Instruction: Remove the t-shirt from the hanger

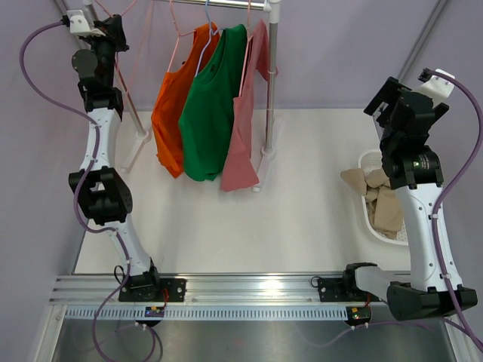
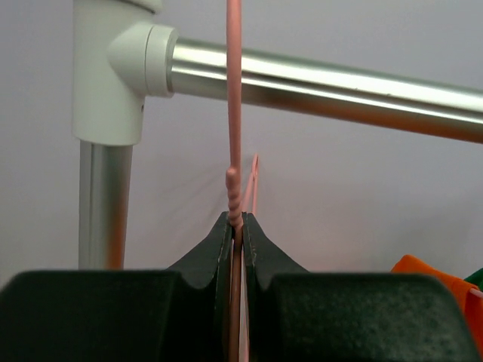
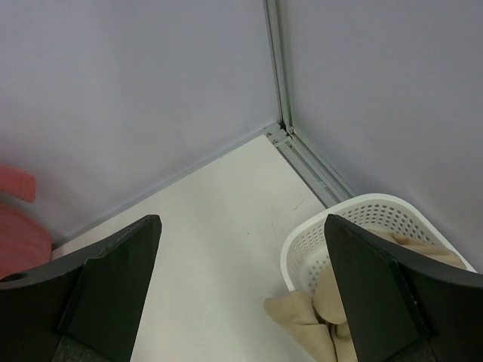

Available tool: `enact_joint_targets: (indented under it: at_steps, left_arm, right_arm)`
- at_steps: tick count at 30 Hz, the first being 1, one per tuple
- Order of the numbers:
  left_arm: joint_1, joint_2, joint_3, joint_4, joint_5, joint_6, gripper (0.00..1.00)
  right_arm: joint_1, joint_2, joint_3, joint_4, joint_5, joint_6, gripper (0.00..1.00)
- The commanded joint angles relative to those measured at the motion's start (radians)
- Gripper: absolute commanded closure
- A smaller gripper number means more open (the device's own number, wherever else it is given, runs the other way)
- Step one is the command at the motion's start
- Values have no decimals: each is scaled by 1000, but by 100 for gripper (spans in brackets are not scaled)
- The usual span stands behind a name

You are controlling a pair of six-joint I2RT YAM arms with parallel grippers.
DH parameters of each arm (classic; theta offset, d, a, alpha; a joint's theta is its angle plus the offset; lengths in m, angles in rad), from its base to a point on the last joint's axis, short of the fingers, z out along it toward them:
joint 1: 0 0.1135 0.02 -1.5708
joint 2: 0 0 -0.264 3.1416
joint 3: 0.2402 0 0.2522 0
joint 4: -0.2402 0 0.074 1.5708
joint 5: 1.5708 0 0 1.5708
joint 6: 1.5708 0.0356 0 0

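Note:
Three t-shirts hang on hangers from the rack rail: orange, green and pink. My left gripper is raised at the rail's left end, left of the shirts. In the left wrist view it is shut on the thin pink wire of a bare hanger, whose stem crosses the metal rail. The orange shirt's edge shows at the lower right. My right gripper is open and empty, raised above the basket; its wrist view shows the floor between the jaws.
A white perforated basket with beige cloth stands at the right; it also shows in the right wrist view. The rack's white posts stand at left and right. Purple walls enclose the back and sides.

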Motion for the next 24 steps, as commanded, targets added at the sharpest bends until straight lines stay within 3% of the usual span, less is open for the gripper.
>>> enact_joint_targets:
  at_steps: [1, 2, 7, 13, 24]
  left_arm:
    - [7, 9, 48, 28, 9, -21, 86]
    - [5, 9, 49, 21, 6, -21, 67]
    - [5, -21, 32, 14, 6, -19, 61]
    - [5, -102, -73, 33, -17, 5, 56]
    - [4, -420, -363, 125, -91, 96, 56]
  right_arm:
    - [8, -34, 32, 48, -9, -18, 1]
    - [7, -33, 35, 42, -7, -18, 0]
    - [11, -43, 30, 37, -41, -12, 1]
    - [19, -59, 27, 40, -64, -16, 0]
    - [21, -77, 30, 22, -116, -9, 1]
